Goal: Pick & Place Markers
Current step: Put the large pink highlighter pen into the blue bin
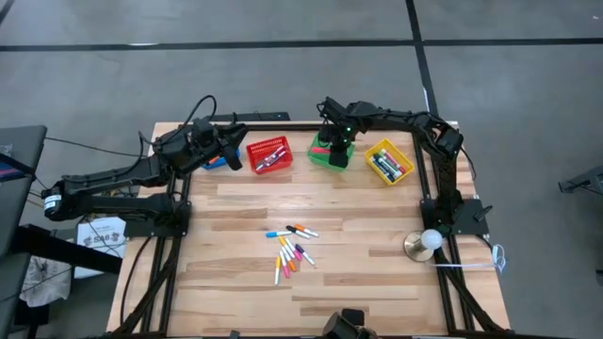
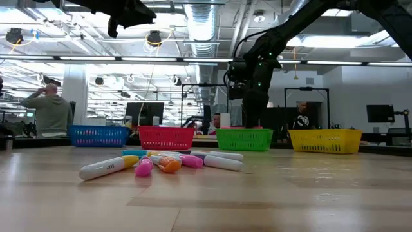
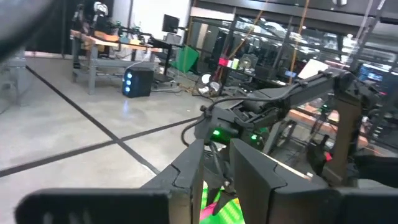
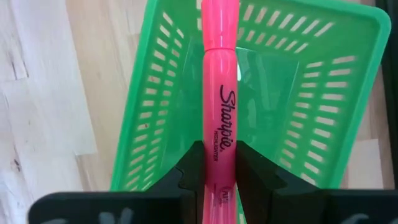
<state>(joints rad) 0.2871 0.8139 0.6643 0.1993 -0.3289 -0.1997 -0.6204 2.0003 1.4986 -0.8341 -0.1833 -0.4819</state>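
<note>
So the right gripper point(image 4: 219, 167) is hanging right over the green basket point(image 4: 155, 93) at the back of the table point(image 1: 358, 282), with its two dark fingers point(image 4: 191, 163) pinched on a pink marker point(image 4: 219, 106). In the right wrist view the marker's long axis runs straight out ahead of the fingers, pointing down into the basket's open top, with the black lettering reading along the barrel. What I can see of that basket's bottom past the marker looks bare. The other baskets sit in a row along the back edge: the red basket point(image 1: 268, 155) has some pinkish-red sticks in it, the yellow basket point(image 1: 389, 162) holds a few dark bluish ones, and the blue basket point(image 2: 98, 135) is mostly hidden under the left arm from above, so I can't tell what's in it. The remaining markers point(image 1: 292, 250) are in a loose cluster near the middle of the table, lying flat and fanned out at different angles, white bodies with coloured caps. The left gripper point(image 1: 229, 155) is parked up high near the back left, over by the blue and red baskets, fingers close together with nothing between them. There's a person point(image 2: 50, 111) in the room behind.
</note>
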